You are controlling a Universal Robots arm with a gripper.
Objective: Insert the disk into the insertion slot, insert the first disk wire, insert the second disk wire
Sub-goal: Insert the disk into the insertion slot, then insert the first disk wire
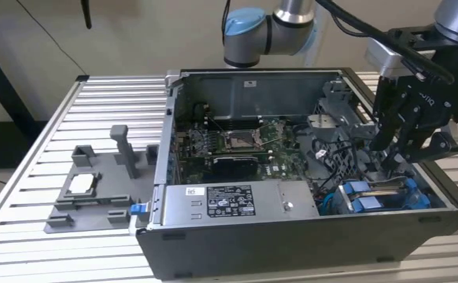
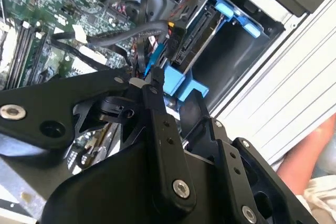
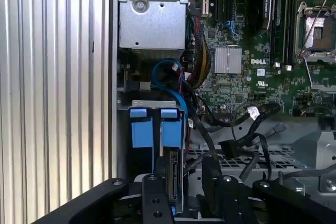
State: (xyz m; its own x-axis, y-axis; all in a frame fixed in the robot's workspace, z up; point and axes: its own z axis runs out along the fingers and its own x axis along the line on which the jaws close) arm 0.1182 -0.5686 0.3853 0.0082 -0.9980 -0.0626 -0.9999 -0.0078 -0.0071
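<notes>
The disk (image 1: 386,192) lies in the insertion slot (image 3: 155,103), a grey metal cage in the corner of the open computer case on the exterior view's right. Its blue carrier tabs (image 3: 170,127) stick out at the cage's end, beside another blue-tabbed carrier (image 3: 142,127). The disk's connector edge (image 3: 173,174) faces the board side. My gripper (image 1: 391,162) hangs just over that end of the cage, close to the disk (image 2: 197,40) and a bundle of black wires (image 2: 121,35). A loose black wire plug (image 3: 233,148) lies beside the cage. A blue wire (image 3: 165,69) loops behind it.
The motherboard (image 1: 245,144) covers the case floor and the grey power-supply box (image 1: 229,200) runs along the near wall. A grey plastic fixture (image 1: 95,188) stands on the slatted table on the exterior view's left. A person's arm (image 2: 310,156) shows outside the case.
</notes>
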